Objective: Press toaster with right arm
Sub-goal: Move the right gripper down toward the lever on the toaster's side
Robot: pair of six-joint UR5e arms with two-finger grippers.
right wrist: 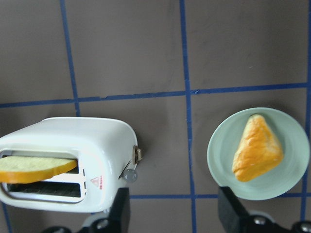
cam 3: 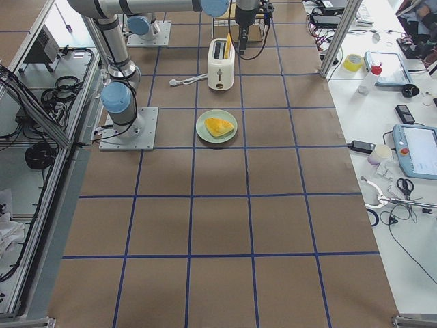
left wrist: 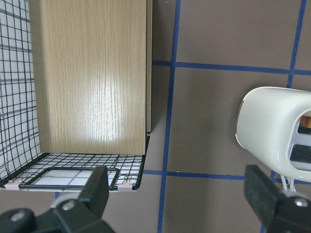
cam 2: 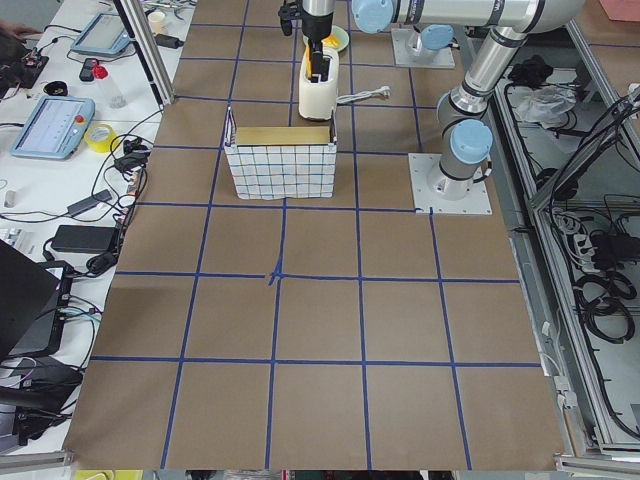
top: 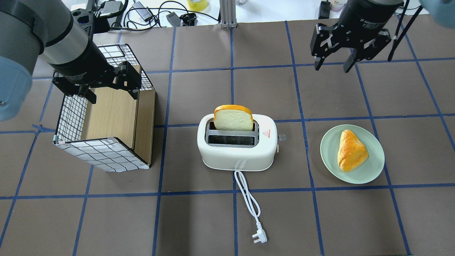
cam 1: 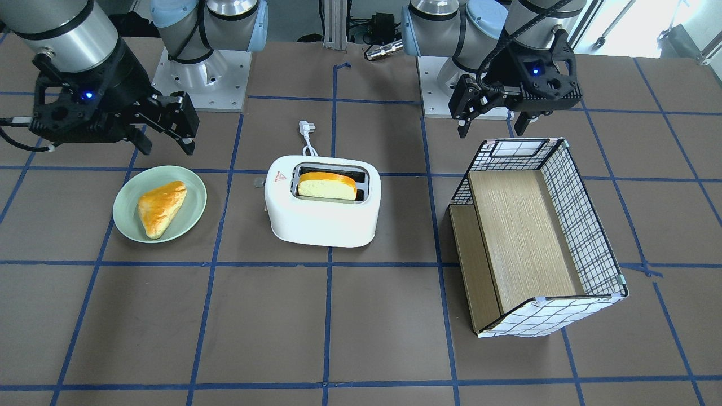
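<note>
The white toaster (top: 236,153) stands mid-table with a slice of bread (top: 233,117) upright in its top slot. Its small end lever (right wrist: 137,154) faces the plate side, and its white cord (top: 247,199) trails toward the robot. My right gripper (top: 331,68) hangs open and empty above the table, beyond the plate and well apart from the toaster; it also shows in the front view (cam 1: 166,148). In the right wrist view the toaster (right wrist: 68,165) lies at lower left, with one fingertip (right wrist: 121,208) near its lever end. My left gripper (top: 113,96) is open and empty over the basket.
A wire basket with a wooden insert (top: 103,117) stands left of the toaster. A green plate (top: 328,149) holding a golden pastry (top: 351,151) sits to its right. A small clear disc (top: 282,137) lies by the toaster's lever end.
</note>
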